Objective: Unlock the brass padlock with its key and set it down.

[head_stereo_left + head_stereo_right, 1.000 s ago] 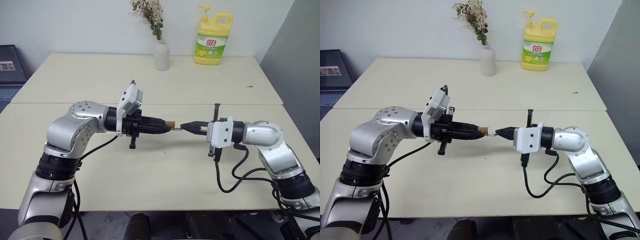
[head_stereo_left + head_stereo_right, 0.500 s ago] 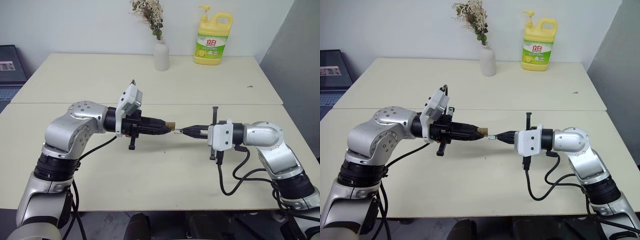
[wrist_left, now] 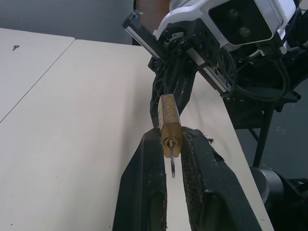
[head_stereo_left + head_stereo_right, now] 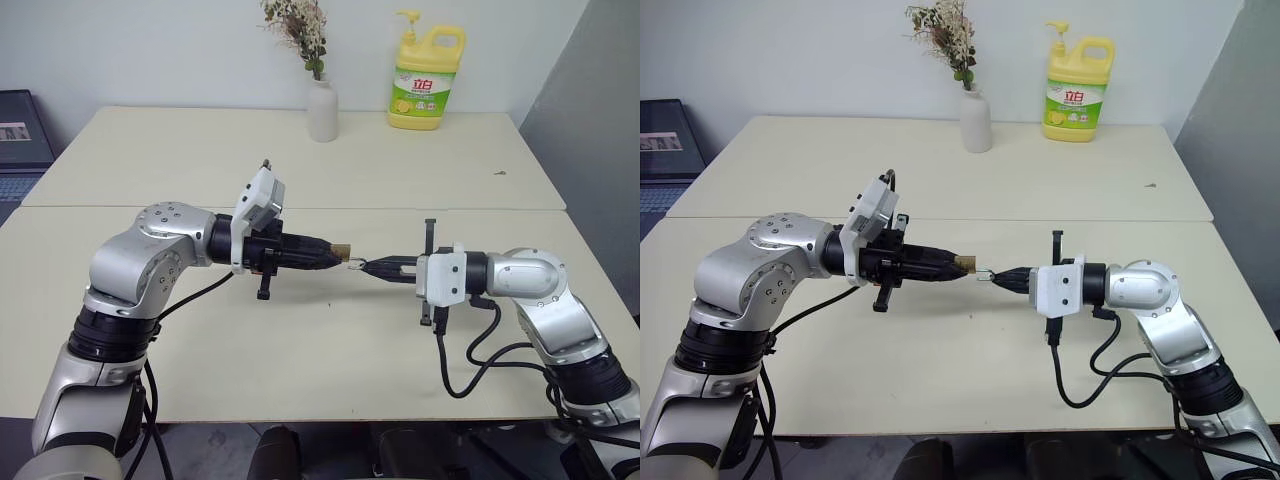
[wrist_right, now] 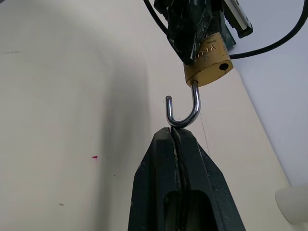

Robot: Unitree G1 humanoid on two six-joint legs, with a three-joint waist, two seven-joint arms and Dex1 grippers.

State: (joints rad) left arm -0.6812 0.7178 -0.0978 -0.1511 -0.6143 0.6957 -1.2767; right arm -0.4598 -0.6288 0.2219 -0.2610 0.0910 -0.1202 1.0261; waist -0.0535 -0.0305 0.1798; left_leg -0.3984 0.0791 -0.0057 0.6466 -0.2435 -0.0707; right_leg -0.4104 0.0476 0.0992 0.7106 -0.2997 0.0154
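The padlock (image 5: 208, 64) hangs in the air above the table (image 4: 300, 340), between the two grippers, which face each other tip to tip. Its brass body is clamped at the tip of the left gripper (image 3: 174, 144), whose jaws are nearly closed with only the body's width between them; one finger (image 3: 144, 173) presses each side. The keyhole face looks back along that gripper, and a thin key (image 3: 172, 166) sticks out of the keyhole and hangs into the gap between the fingers. The shackle (image 5: 184, 109) is sprung open: one leg still sits in the body, while the other leg's end stands free, clear of the body, with the empty hole in the brass visible beside the seated leg. The right gripper (image 5: 174, 132) is fully closed, its tip pinching the bend of the shackle, so the lock bridges the two arms. Both grippers lie close to level, held above the near half of the table, just short of the seam between the two tabletops. On the far half, well apart from the lock, stand a white vase (image 4: 322, 110) with dried sprigs and a yellow bottle (image 4: 426, 80) with a pump top
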